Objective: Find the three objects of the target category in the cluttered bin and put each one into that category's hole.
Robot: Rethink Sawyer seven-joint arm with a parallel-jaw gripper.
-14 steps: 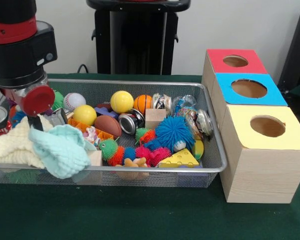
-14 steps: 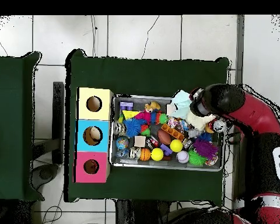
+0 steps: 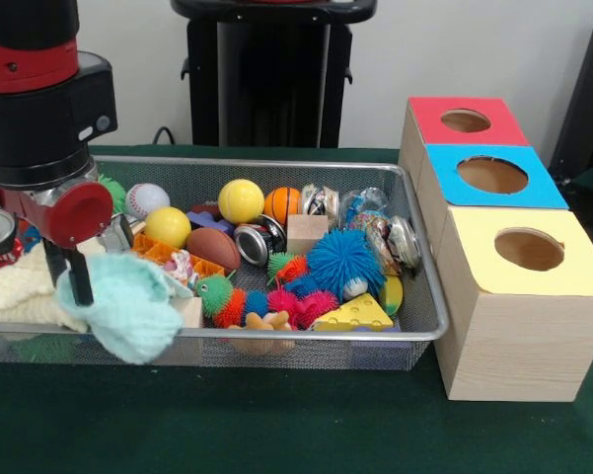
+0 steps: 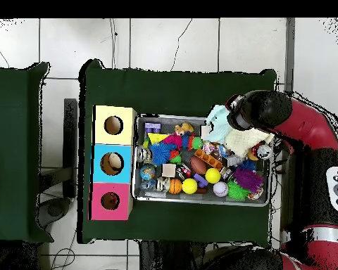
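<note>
a plain pale wall (image 3: 474,49) stands behind a dark green table cover (image 3: 276,425), a black stand (image 3: 271,74) rises at the far side, and the floor (image 4: 165,42) is pale tile.

— Cut off by the top left edge of the front view: upper part of the arm (image 3: 35,89). Also hiding the far left corner of the cluttered bin (image 3: 276,164).
— And the gripper (image 3: 67,265)? Half buried in the mint cloth (image 3: 128,306); partly open.
— Overhead, lower right: arm cropped again; small toys under the blue spiky ball (image 3: 343,261) too tiny to identify.
</note>
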